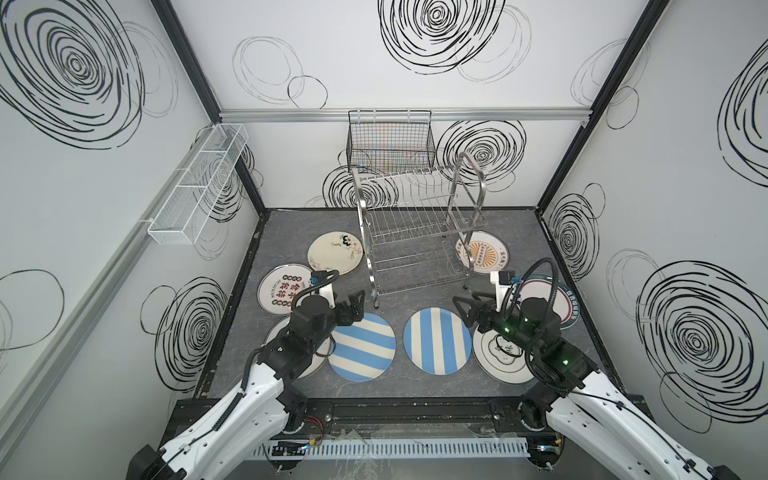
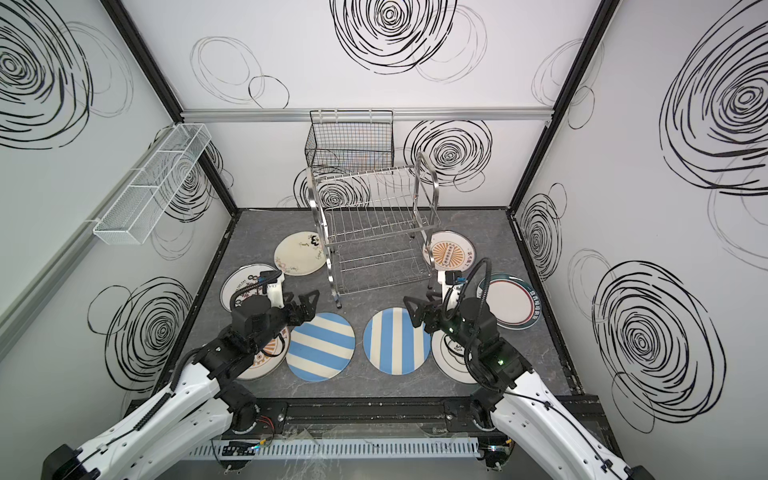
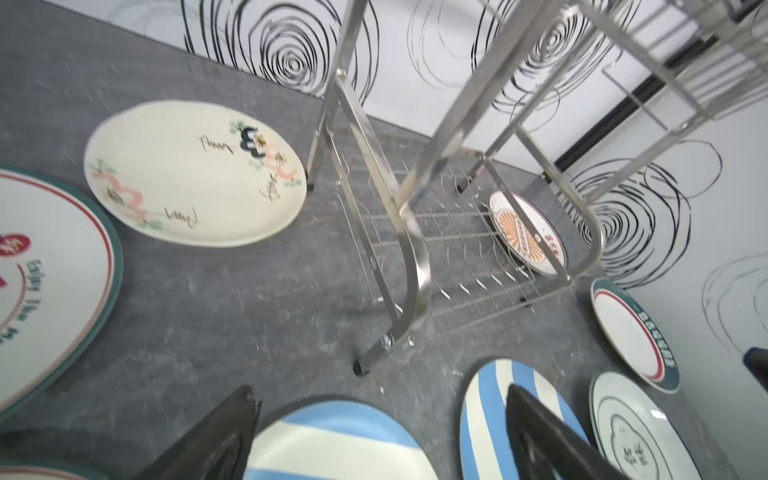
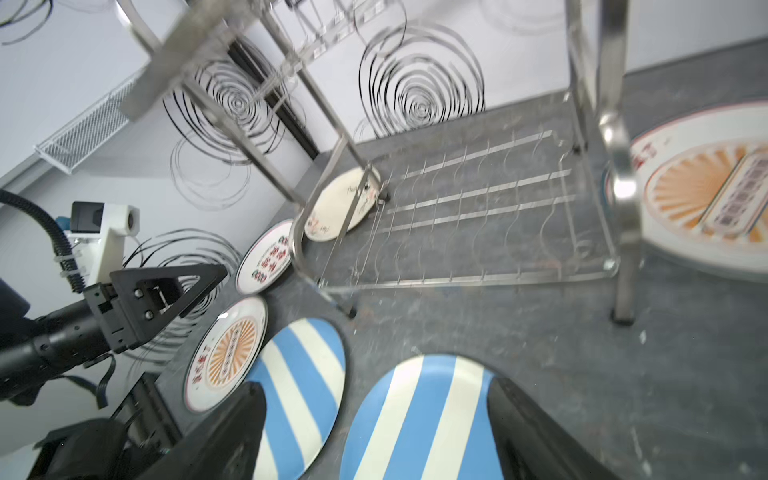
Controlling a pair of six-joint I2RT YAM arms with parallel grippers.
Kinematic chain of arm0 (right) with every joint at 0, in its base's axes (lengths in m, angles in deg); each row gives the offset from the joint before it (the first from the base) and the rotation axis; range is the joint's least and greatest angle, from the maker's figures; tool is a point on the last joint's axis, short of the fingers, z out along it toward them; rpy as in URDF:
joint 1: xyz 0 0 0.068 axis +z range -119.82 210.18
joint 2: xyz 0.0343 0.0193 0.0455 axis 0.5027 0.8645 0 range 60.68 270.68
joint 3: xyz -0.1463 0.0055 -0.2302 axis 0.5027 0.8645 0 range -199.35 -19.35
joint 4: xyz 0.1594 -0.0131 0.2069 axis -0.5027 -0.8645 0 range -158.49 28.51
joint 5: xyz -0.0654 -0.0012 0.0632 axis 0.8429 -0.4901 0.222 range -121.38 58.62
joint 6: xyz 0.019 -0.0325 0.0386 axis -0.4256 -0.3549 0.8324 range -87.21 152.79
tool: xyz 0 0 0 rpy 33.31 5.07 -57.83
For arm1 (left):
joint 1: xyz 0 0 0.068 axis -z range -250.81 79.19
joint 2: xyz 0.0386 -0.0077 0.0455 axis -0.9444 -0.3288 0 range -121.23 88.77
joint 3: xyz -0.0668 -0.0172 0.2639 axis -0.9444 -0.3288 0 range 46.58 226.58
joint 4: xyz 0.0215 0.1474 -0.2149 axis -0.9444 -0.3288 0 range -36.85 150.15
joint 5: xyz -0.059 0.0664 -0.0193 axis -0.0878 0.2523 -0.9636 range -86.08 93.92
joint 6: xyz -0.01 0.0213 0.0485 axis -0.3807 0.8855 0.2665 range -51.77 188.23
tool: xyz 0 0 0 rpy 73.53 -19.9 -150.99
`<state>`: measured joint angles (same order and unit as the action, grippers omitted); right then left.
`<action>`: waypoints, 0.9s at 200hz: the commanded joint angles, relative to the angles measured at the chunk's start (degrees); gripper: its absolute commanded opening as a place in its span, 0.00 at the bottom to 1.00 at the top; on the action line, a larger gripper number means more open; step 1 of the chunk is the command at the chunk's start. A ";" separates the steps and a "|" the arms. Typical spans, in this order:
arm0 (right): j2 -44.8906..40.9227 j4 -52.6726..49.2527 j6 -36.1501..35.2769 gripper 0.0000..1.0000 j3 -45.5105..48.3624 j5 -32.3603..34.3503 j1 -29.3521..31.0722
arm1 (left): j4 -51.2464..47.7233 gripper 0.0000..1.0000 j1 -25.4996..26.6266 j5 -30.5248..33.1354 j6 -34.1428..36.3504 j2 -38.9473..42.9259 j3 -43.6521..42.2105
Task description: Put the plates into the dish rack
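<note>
The steel dish rack (image 1: 415, 232) stands empty at the back middle of the grey table. Several plates lie flat around it. Two blue-and-white striped plates (image 1: 363, 347) (image 1: 437, 340) sit side by side in front. My left gripper (image 1: 356, 307) hovers open over the far edge of the left striped plate (image 3: 332, 440), holding nothing. My right gripper (image 1: 463, 311) hovers open over the far right edge of the right striped plate (image 4: 419, 415), also empty. A floral cream plate (image 1: 336, 252) and a plate with Chinese characters (image 1: 282, 291) lie at the left.
An orange sunburst plate (image 1: 484, 253) lies partly under the rack's right side. A green-rimmed plate (image 1: 548, 301) and a white plate (image 1: 498, 353) lie under my right arm. A black wire basket (image 1: 390, 141) hangs on the back wall and a white mesh tray (image 1: 199, 183) on the left wall.
</note>
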<state>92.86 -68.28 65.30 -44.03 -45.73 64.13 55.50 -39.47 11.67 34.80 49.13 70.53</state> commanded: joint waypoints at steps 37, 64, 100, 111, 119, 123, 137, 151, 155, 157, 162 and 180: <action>6.32 -2.96 9.42 0.84 2.95 -0.71 12.51 | -6.16 0.96 4.53 4.53 -8.25 4.75 -6.09; 13.22 9.34 17.37 0.82 4.17 1.33 21.54 | -6.33 0.96 4.59 5.34 -9.86 4.35 -7.15; 23.14 20.38 26.79 0.80 4.32 6.83 31.79 | -5.59 0.96 4.79 4.78 -10.52 4.98 -8.16; 25.87 21.79 28.41 0.79 3.93 7.32 33.24 | -5.11 0.96 4.79 5.05 -10.47 5.10 -8.68; 27.41 22.53 29.55 0.78 3.87 8.02 34.15 | -4.60 0.96 4.70 5.36 -10.37 5.10 -8.87; 28.14 23.00 30.10 0.78 3.86 8.25 34.52 | -4.52 0.96 4.62 5.63 -10.34 5.01 -8.89; 30.16 25.17 31.71 0.77 4.00 8.99 35.77 | -3.70 0.96 4.36 6.55 -9.75 4.50 -8.85; 31.74 27.06 33.07 0.76 3.99 10.06 36.94 | -3.14 0.96 3.86 7.08 -8.64 3.63 -8.63; 32.18 27.59 33.42 0.76 3.93 10.38 37.14 | -3.09 0.96 3.68 7.20 -8.44 3.40 -8.57; 32.40 27.92 33.50 0.76 3.92 10.50 37.28 | -2.98 0.96 3.50 7.26 -8.30 3.31 -8.52; 33.01 28.70 33.90 0.76 3.86 10.47 37.52 | -2.77 0.96 3.08 7.11 -8.03 3.05 -8.49; 35.37 31.46 34.70 0.76 3.53 10.07 37.99 | -1.33 0.96 0.47 4.27 -6.67 2.26 -8.81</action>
<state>125.82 -43.56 96.12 -39.66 -37.67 101.09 50.21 -36.24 16.85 26.26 52.30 62.07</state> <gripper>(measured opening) 0.758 0.957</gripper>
